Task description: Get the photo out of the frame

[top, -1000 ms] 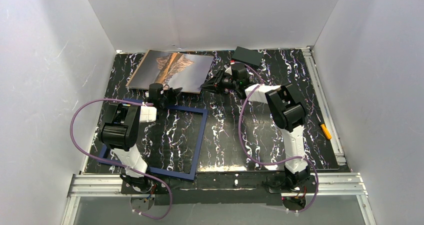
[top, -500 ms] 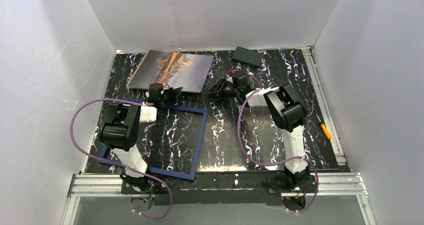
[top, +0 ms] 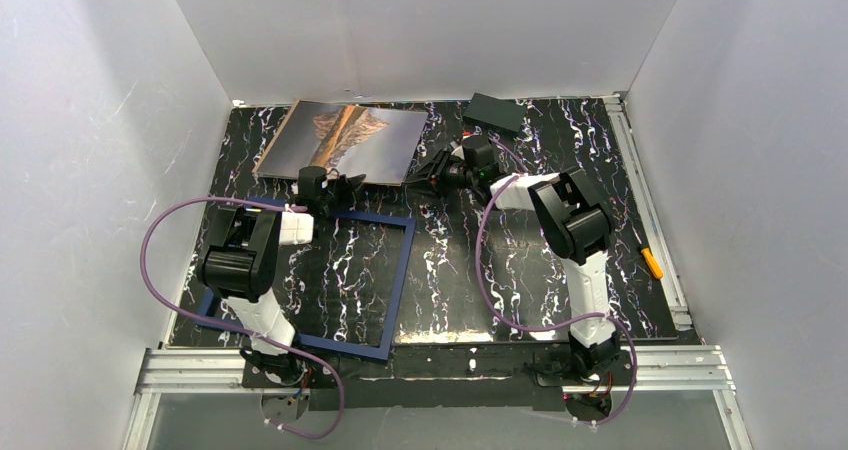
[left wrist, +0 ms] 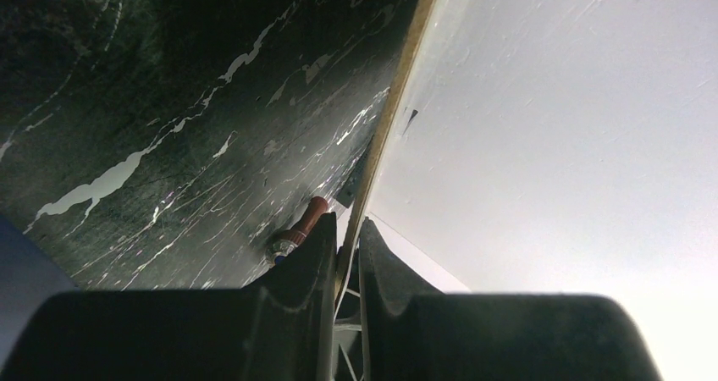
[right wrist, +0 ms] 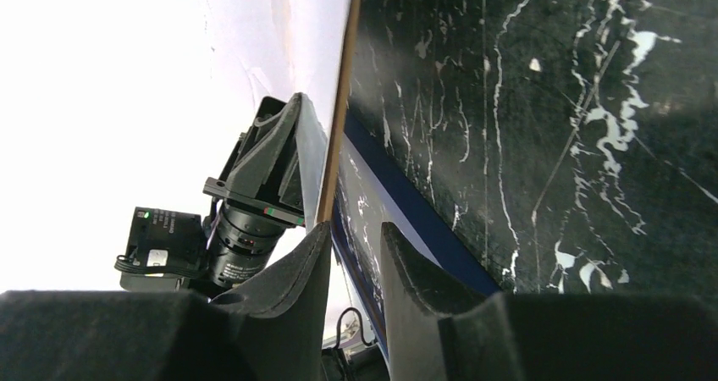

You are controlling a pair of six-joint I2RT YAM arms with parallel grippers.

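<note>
Between the fingers of my left pincer (left wrist: 347,229), which are clenching tight, I am gripping the near edge of the photo (top: 340,140). My right pincer (right wrist: 356,233) is standing released, jaws apart at the photo's near right corner. The photo is sitting clear of the frame (top: 402,280), beyond it toward the back wall. I am judging the print light, thin and stiff with a slippery face, so its bare edges near the corners are looking like the best hold.

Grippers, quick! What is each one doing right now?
Left gripper: closed, pinching the photo by its edge.
Right gripper: open beside the photo, holding nothing.
</note>
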